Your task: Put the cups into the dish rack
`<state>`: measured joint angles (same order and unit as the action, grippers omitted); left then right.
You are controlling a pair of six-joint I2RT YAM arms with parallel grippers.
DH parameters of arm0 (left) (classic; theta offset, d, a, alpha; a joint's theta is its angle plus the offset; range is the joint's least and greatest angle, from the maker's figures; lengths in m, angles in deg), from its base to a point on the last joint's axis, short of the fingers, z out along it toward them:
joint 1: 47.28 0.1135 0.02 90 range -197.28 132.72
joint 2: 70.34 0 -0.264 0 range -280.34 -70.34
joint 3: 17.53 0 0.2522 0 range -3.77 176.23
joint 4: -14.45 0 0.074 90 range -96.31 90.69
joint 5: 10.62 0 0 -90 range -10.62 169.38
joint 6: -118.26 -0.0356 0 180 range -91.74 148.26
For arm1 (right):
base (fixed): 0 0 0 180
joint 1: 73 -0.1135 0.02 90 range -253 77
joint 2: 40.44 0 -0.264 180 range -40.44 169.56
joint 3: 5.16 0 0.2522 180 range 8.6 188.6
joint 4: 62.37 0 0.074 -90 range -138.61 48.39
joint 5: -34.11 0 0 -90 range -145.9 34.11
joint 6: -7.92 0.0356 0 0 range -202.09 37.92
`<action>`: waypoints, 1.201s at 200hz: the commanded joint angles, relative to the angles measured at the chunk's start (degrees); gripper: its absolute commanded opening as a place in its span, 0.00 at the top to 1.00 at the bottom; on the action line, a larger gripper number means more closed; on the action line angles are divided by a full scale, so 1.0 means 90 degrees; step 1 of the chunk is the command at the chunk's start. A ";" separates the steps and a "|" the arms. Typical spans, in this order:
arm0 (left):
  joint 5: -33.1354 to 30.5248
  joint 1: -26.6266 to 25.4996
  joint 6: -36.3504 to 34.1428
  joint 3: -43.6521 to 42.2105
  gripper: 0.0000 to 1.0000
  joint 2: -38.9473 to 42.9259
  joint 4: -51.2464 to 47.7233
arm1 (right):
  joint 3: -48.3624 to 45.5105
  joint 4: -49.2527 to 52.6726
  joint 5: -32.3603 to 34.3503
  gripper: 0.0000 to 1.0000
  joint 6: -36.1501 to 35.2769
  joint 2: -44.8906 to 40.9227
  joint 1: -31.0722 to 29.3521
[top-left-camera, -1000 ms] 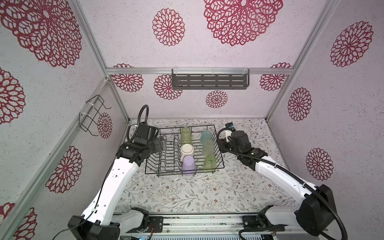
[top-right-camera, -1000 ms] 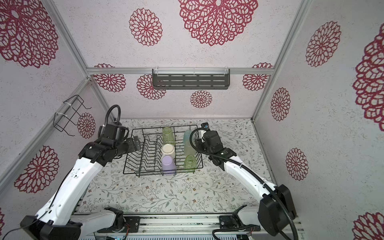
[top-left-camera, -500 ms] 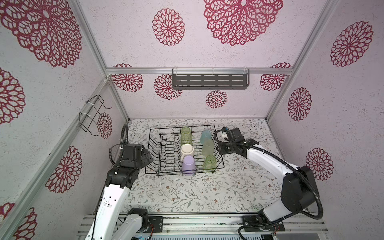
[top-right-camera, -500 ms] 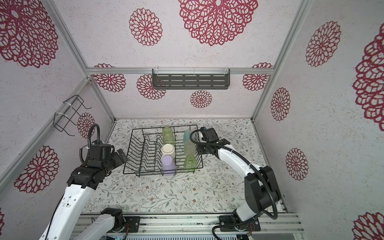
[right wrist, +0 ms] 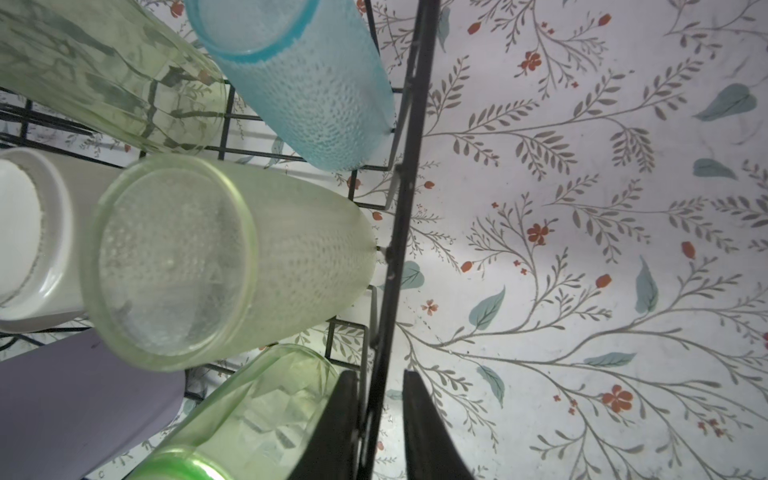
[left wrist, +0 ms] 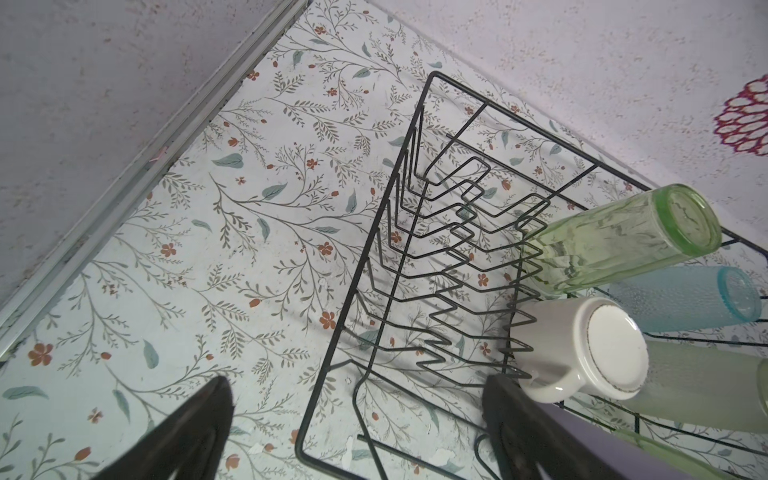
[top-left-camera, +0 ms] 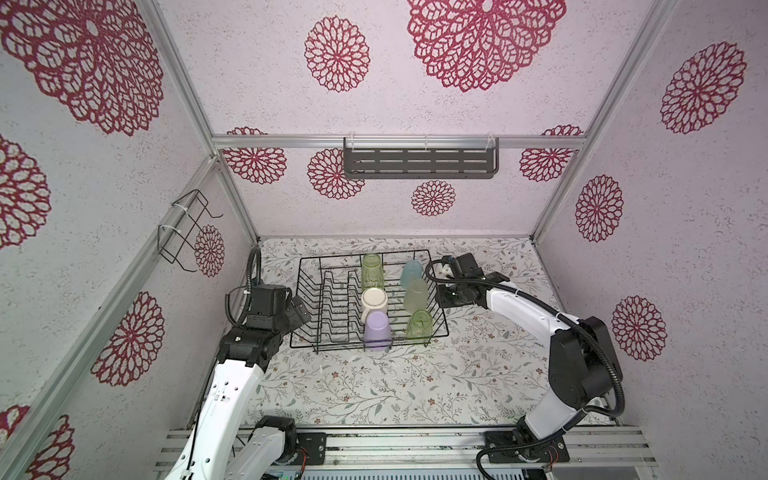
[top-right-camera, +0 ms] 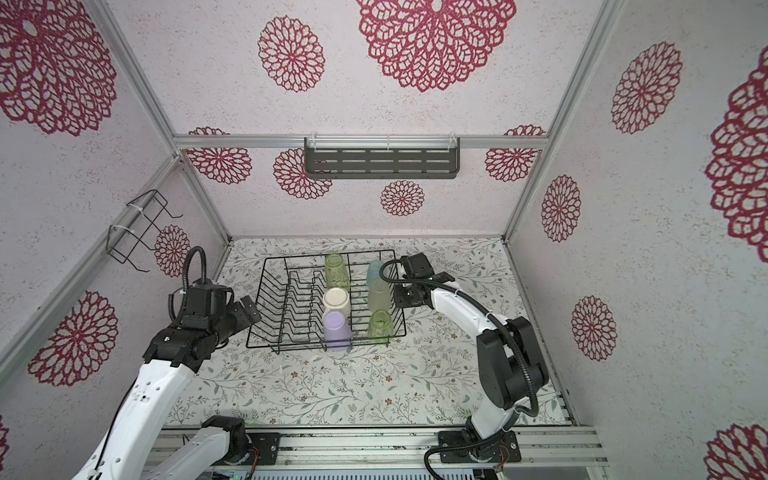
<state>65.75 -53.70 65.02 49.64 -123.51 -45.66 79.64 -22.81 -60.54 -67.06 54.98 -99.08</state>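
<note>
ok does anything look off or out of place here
One thing: the right gripper has its jaws either side of a side wire of the dish rack itself. Nothing spilled, cracked or toppled shows.

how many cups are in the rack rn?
6, all in the dish rack. Middle row, near to far: lilac tumbler, cream mug, clear-green glass. Right row, near to far: second clear-green glass, frosted pale-green tumbler, light-blue cup. None looks hidden.

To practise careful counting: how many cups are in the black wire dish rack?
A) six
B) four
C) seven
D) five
A: the dish rack holds the lilac tumbler, cream mug, far green glass, near green glass, frosted tumbler and blue cup.
</note>
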 commanded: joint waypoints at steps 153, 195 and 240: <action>0.0979 0.0068 0.0267 -0.0371 0.03 -0.0498 0.1116 | -0.1644 -0.0839 0.1595 1.00 0.0849 -0.1670 0.1019; 0.0941 0.0067 0.0092 -0.0594 0.03 -0.0687 0.1904 | -0.2080 -0.1080 0.1469 0.93 0.0816 -0.2018 0.1112; 0.0428 0.0068 -0.0594 -0.1117 0.03 -0.0239 0.2866 | -0.2173 -0.1433 0.1588 0.60 0.0837 -0.2267 0.1129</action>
<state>72.24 -53.48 64.03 41.79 -128.76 -27.93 60.37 -32.08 -51.18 -60.81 38.19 -89.64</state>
